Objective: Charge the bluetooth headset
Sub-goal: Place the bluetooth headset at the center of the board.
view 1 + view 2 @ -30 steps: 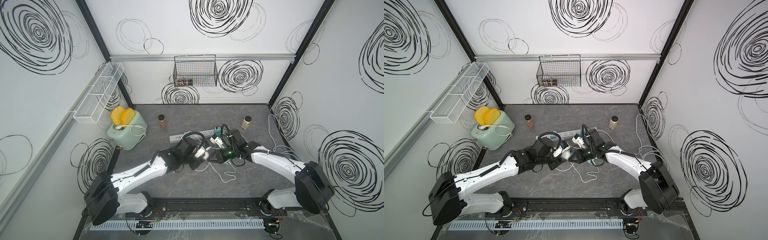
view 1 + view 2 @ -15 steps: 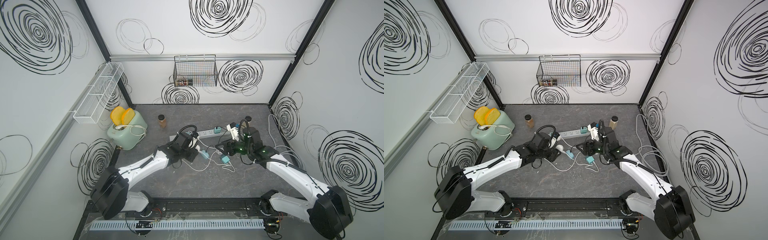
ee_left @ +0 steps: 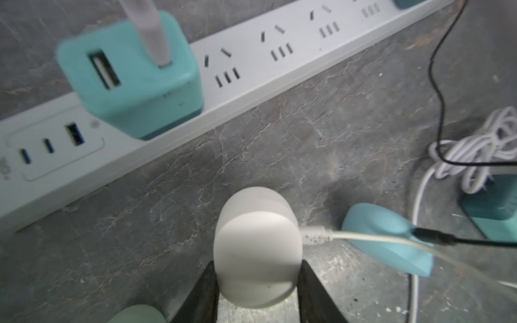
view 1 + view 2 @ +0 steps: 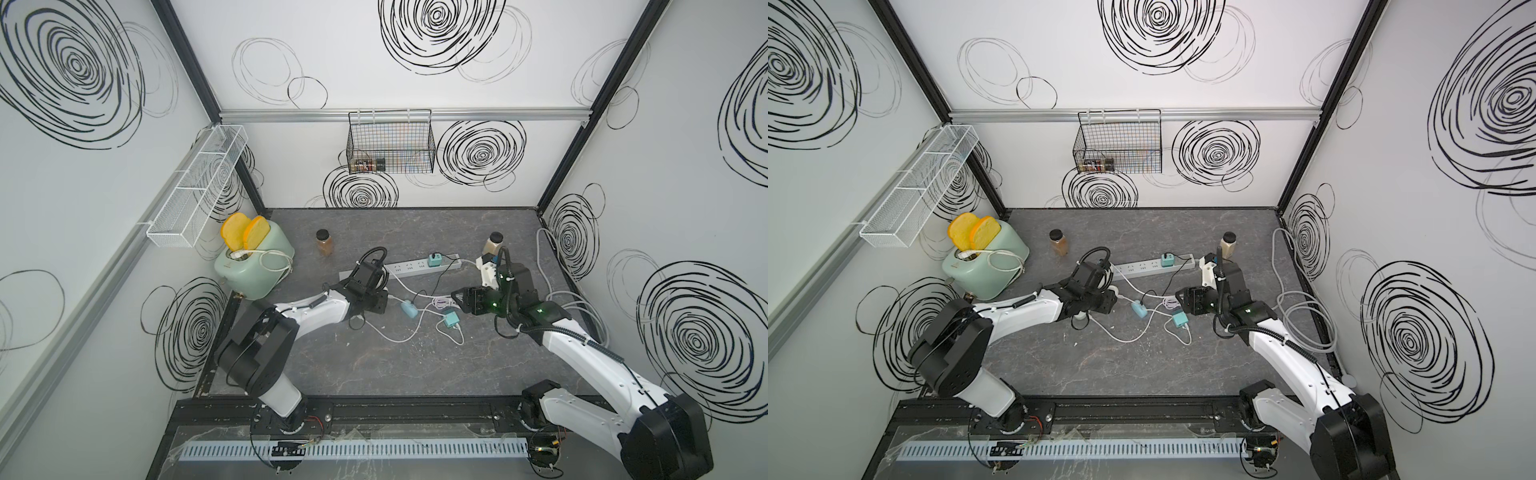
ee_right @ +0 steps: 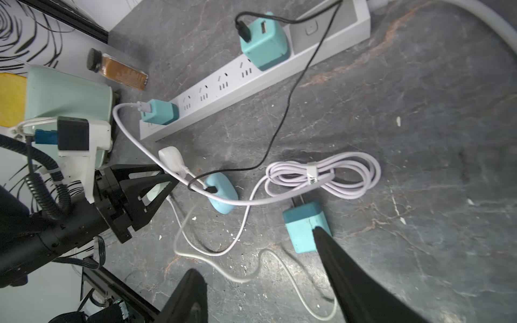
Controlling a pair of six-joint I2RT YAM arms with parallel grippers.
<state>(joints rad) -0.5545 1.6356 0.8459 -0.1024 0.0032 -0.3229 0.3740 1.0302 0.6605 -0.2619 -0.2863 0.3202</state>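
The bluetooth headset shows as a white rounded case. My left gripper is shut on it, one black finger on each side, just above the tabletop. A white cable is plugged into the case's side. Beside it lies a blue case with a black cable plugged in. The grey power strip sits behind them and carries two teal adapters. In the right wrist view the white case sits at the left gripper's tip. My right gripper is open and empty above a loose teal adapter.
A bundled lilac cable lies between the arms. A mint toaster with bread stands at the left. Two spice jars stand behind the strip. A thick grey cable coils by the right wall. A black wire basket hangs on the back wall.
My right gripper has opened and drawn back to the right, away from the left gripper. The left arm has pulled back leftward, still holding the white case.
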